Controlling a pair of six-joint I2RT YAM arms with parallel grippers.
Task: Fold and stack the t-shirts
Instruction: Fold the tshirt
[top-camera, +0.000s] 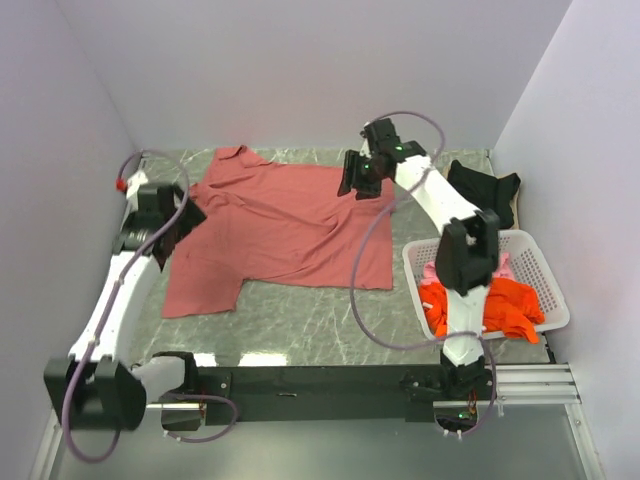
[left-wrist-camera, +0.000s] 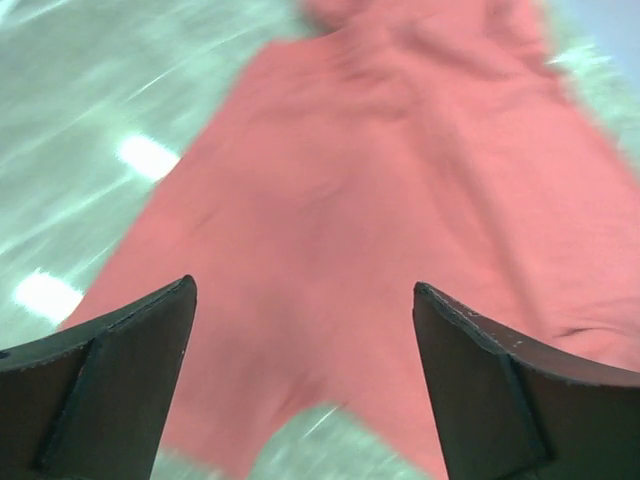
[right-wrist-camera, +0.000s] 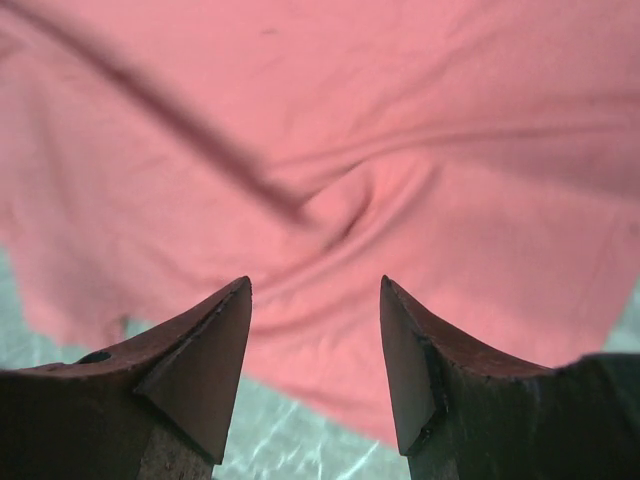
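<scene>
A large brick-red t-shirt (top-camera: 280, 225) lies spread and wrinkled on the marbled table. My left gripper (top-camera: 183, 224) hovers at its left sleeve edge. In the left wrist view the left gripper (left-wrist-camera: 303, 285) stands wide open above the red t-shirt (left-wrist-camera: 380, 190), holding nothing. My right gripper (top-camera: 354, 178) hangs over the shirt's far right corner. Seen from the right wrist, the right gripper (right-wrist-camera: 315, 282) is open over the creased red cloth (right-wrist-camera: 330, 150) near its edge. A black t-shirt (top-camera: 487, 186) lies crumpled at the far right. Orange (top-camera: 500, 305) and pink (top-camera: 503, 266) t-shirts sit in the basket.
A white lattice basket (top-camera: 545, 262) stands at the right, partly behind the right arm (top-camera: 465, 250). Pale walls close in on the left, back and right. A black rail (top-camera: 320, 380) runs along the near edge between the arm bases.
</scene>
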